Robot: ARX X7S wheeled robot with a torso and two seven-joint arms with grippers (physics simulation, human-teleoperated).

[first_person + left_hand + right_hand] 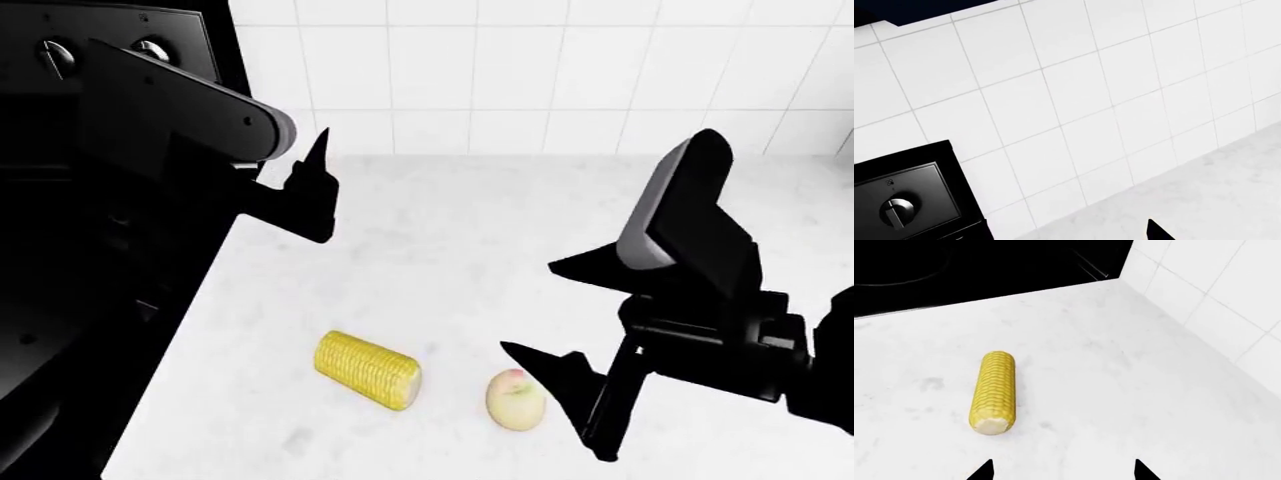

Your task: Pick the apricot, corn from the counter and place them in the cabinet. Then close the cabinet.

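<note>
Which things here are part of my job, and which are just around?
Job:
- corn, lying on the counter
- apricot, beside the corn and next to the right gripper

Just around:
- black appliance with knobs
- tiled wall
- left gripper, empty, raised above the counter

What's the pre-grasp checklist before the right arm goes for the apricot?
1. Right gripper open: ok, fingers spread wide in the head view.
2. Right gripper empty: ok, nothing between the fingertips in the right wrist view.
3. Apricot free on the counter: ok, it sits apart from the corn, just beside the near finger.
4. Apricot centred between the jaws: not ok, the right wrist view shows only the corn.
5. Left gripper out of the way: ok, raised near the stove, far from both items.
6. Cabinet open and reachable: cannot tell, no cabinet in any view.
</note>
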